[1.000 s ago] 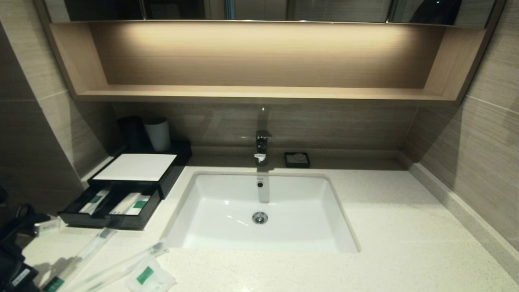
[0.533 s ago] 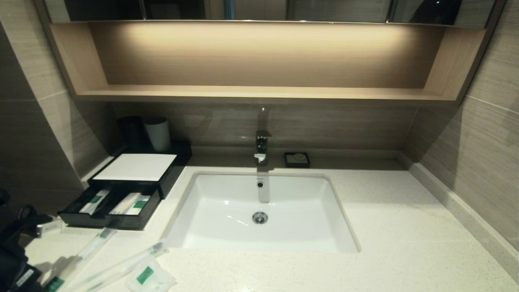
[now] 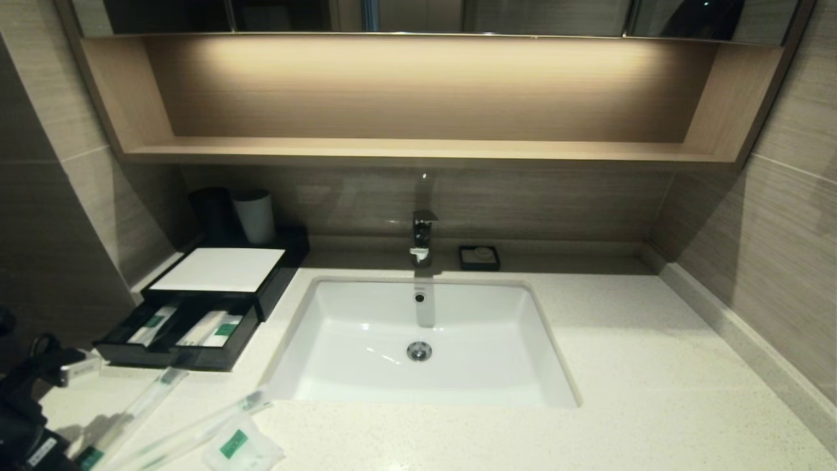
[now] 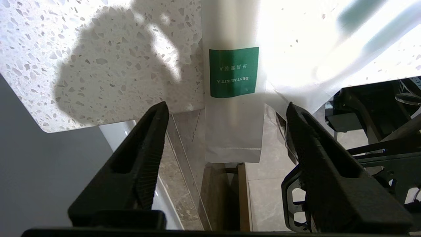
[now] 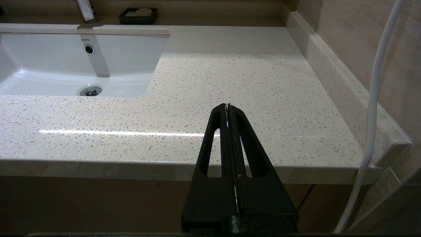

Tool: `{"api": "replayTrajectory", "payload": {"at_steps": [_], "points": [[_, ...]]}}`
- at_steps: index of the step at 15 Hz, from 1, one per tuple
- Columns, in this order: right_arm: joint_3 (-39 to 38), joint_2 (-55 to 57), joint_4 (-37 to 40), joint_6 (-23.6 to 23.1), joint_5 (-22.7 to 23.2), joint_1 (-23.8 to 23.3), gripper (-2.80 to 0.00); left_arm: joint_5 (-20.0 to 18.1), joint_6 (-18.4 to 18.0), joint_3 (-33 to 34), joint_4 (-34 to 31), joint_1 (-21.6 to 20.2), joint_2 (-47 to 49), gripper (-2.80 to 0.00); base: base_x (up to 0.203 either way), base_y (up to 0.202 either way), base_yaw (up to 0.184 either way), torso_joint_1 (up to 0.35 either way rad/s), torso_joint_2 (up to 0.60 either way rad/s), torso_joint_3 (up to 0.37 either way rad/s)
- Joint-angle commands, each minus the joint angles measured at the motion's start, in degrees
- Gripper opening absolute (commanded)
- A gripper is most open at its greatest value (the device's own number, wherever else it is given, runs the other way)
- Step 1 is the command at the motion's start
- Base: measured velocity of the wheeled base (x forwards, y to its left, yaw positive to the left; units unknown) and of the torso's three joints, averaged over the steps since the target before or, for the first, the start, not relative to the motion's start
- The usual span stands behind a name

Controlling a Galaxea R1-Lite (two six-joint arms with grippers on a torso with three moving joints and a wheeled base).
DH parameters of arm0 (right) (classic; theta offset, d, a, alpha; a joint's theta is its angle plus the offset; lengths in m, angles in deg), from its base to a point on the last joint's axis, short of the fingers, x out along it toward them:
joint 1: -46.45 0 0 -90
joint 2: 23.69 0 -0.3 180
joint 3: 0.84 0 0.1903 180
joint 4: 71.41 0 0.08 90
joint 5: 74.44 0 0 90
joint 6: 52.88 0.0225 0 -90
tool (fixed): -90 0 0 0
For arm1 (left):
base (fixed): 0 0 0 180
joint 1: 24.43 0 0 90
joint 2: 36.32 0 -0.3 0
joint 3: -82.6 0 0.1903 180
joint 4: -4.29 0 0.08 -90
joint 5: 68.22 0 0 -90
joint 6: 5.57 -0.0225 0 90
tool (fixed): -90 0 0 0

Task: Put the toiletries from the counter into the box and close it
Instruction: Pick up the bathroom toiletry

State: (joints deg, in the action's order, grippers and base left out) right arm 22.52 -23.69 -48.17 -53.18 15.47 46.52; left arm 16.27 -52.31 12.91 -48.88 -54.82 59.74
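Toiletries at the counter's near-left edge; left gripper spread wide at one wrapped stick.

Two clear-wrapped sticks and a white sachet lie on the counter, at 7 o'clock from the sink basin. The outer stick's green-labelled end overhangs the counter edge. Left gripper sits there, jaws wide, one either side of that end, not touching. Box at 10 o'clock from the basin, drawer pulled out, packets inside. Grey cup behind it; soap dish at 1 o'clock. Right gripper hangs off the counter's front edge, jaws pressed together, holding nothing.
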Motion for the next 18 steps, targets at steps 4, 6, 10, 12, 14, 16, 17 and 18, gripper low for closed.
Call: {"api": "replayTrajectory", "payload": {"at_steps": [4,6,10,12,14,16,17,18], "points": [[-0.09,-0.09,-0.04,0.04,0.01,0.01,-2.80,-0.11,-0.20,-0.49,-0.09,-0.02,0.76,0.00,0.000,0.000,0.000,0.000,0.00,0.000],[-0.09,-0.09,-0.04,0.03,0.01,0.01,-2.80,-0.11,-0.19,-0.65,-0.09,-0.02,1.06,0.00,0.000,0.000,0.000,0.000,0.00,0.000],[-0.09,-0.09,-0.04,0.02,0.01,0.01,-2.80,-0.11,-0.19,-0.70,-0.14,-0.02,1.06,0.00,0.000,0.000,0.000,0.000,0.00,0.000],[-0.01,-0.09,-0.04,-0.04,0.01,0.01,-2.80,-0.11,-0.11,-0.94,0.00,-0.02,1.48,0.00,0.000,0.000,0.000,0.000,0.00,0.000],[-0.09,-0.01,-0.04,0.04,0.01,0.01,-2.80,-0.11,-0.02,-1.32,0.00,-0.02,1.93,0.00,0.000,0.000,0.000,0.000,0.00,0.000],[-0.09,-0.09,-0.04,0.04,0.01,0.01,-2.80,-0.11,-0.02,-1.31,-0.09,0.04,2.14,0.00,0.000,0.000,0.000,0.000,0.00,0.000],[0.00,-0.09,-0.04,-0.04,0.01,0.01,-2.80,-0.11,-0.02,-1.32,-0.01,0.05,2.47,0.00,0.000,0.000,0.000,0.000,0.00,0.000],[-0.09,-0.09,-0.04,0.04,0.01,0.01,-2.80,-0.20,-0.02,-1.40,0.00,0.07,2.82,0.00,0.000,0.000,0.000,0.000,0.00,0.000]]}}
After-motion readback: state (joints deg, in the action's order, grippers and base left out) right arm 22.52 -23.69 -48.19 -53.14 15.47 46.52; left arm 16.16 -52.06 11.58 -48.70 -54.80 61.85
